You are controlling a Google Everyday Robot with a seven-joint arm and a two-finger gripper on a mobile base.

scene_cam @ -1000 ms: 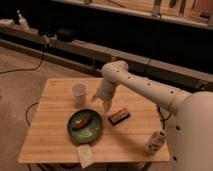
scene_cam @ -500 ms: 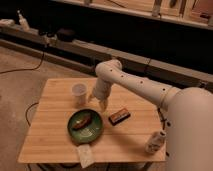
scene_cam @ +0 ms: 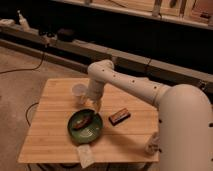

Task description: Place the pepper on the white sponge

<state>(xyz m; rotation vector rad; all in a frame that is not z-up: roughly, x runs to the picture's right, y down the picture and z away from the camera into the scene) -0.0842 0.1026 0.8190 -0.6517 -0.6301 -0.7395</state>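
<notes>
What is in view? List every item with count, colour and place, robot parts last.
Table: one, light wood, centre.
Plate: one, green, front-middle of table.
Pepper: one, reddish-brown, on the plate.
Sponge: one, whitish, table's front edge, before the plate.
Cup: one, white, behind the plate.
Block: one, dark, right of the plate.
Bottle: one, white, front right corner.
Arm: one, white, reaching from the right.
Claw: one, pale, above the plate's far rim.
</notes>
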